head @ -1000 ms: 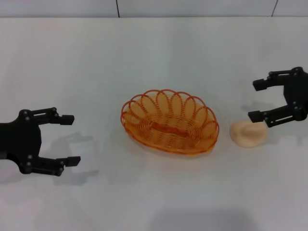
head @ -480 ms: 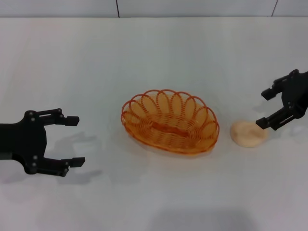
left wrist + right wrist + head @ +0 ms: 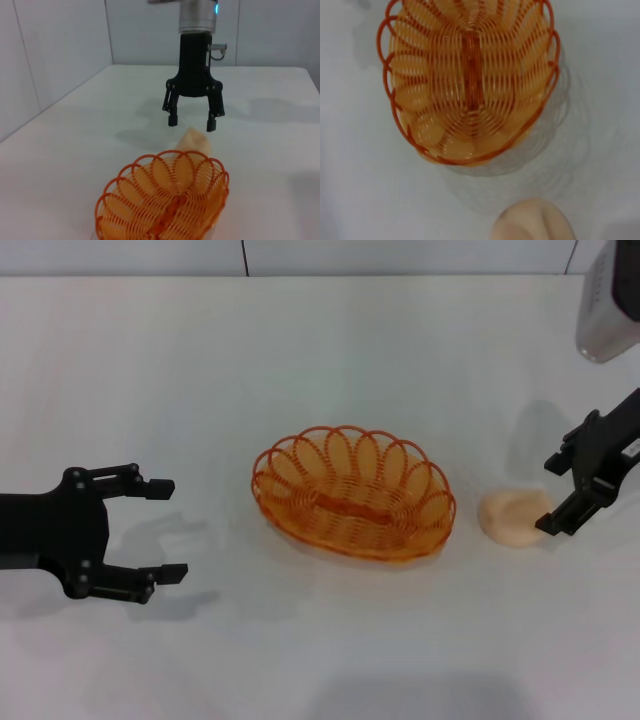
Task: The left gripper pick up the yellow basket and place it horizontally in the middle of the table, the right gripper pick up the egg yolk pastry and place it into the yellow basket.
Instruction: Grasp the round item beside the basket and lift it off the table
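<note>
Basket set, pastry not yet lifted

Basket placement looks finished, judging by the layout: the yellow basket [image 3: 352, 491] lies lengthwise near the middle of the table [image 3: 320, 350], empty, with nothing gripping it.

Left of the basket and well apart from it, the left gripper [image 3: 164, 529] hovers with its fingers spread wide and nothing between them. Against the frame a second ago it sits somewhat closer to the basket, its fingertips pointing at the basket's left end, though a clear strip of table separates them.

Just right of the basket, apart from its rim, the egg yolk pastry [image 3: 515, 516] rests on the tabletop. It and the basket lie where they did a second ago.

Right of the basket, beyond the pastry, the right gripper [image 3: 556, 491] hangs with its fingers parted and holding nothing; one fingertip appears at the pastry's far edge in the head view, and whether it touches is unclear. The left wrist view shows the claw [image 3: 191, 121] pointing down above the pastry [image 3: 195, 144]. A second ago it reached in sideways beside the pastry; now it is turned more upright, and the pale arm housing [image 3: 607, 305] has entered above it.

What is left, as I judge it: closing on the pastry, lifting it and dropping it into the basket.
</note>
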{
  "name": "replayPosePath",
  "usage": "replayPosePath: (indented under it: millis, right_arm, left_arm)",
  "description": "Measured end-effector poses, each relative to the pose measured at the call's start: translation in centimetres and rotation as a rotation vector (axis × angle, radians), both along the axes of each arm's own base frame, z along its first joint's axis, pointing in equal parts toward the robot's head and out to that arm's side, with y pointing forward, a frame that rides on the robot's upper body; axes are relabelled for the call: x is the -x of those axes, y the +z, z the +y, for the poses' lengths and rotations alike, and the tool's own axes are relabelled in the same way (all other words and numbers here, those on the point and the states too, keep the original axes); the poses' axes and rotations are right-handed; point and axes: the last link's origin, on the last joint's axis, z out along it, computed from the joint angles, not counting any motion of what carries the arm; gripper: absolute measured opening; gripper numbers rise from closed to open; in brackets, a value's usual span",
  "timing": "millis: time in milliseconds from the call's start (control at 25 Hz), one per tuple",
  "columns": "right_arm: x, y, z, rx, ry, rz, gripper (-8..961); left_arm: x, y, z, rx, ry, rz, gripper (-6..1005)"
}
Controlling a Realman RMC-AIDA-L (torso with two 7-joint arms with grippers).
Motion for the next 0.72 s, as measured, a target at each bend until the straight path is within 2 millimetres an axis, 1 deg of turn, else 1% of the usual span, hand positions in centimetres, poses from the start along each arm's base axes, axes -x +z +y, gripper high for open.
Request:
replayPosePath:
  millis: [160, 320, 560, 640, 720]
  right_arm:
    - [-0.2, -1.0, 0.2, 0.008, -0.011, -0.002, 868]
    - [-0.4, -1.5, 0.2, 0.011, 0.007, -0.023, 864]
    - [-0.4, -1.7, 0.2, 0.02, 0.031, -0.032, 657]
    - [-0.3, -1.7, 0.2, 0.027, 0.037, -0.031, 446]
    - [-0.2, -1.7, 0.2, 0.03, 0.041, -0.03, 413]
  left_arm:
    - [0.0, -0.2, 0.1, -0.006, 0.001, 0.0, 891]
    - [0.0, -0.3, 0.3, -0.02, 0.009, 0.004, 891]
    - [0.1, -0.4, 0.5, -0.028, 0.012, 0.008, 891]
    - [0.0, -0.4, 0.5, -0.027, 0.01, 0.008, 891]
    - [0.0, -0.4, 0.5, -0.028, 0.009, 0.009, 891]
